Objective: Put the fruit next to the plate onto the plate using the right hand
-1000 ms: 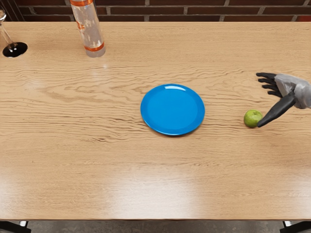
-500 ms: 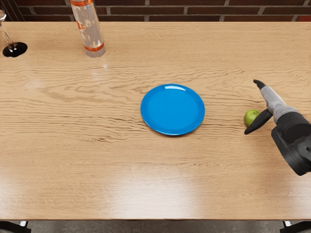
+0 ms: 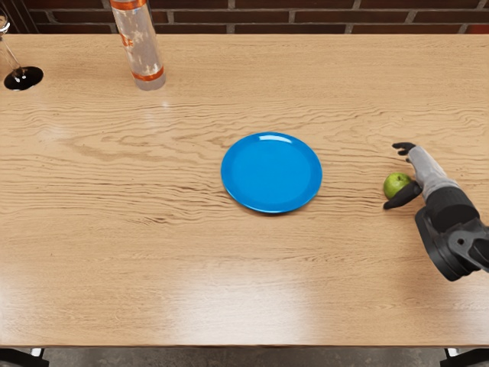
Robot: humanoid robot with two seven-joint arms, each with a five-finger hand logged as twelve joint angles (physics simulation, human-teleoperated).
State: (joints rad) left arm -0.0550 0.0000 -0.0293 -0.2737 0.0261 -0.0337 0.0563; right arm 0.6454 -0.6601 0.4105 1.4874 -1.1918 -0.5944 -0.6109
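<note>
Reaching in from the right edge, flanked the green apple [image 3: 396, 184] with the right hand [image 3: 416, 174] half open: thumb low against the fruit's near side, fingers [image 3: 402, 147] arched clear beyond it, nothing gripped yet. Found the apple resting on the table [image 3: 229, 267], near the blue plate [image 3: 271, 172] but not touching it. Needed, by the look of it, a squarer wrap and a firm close before any lift, to guard against a roll.
</note>
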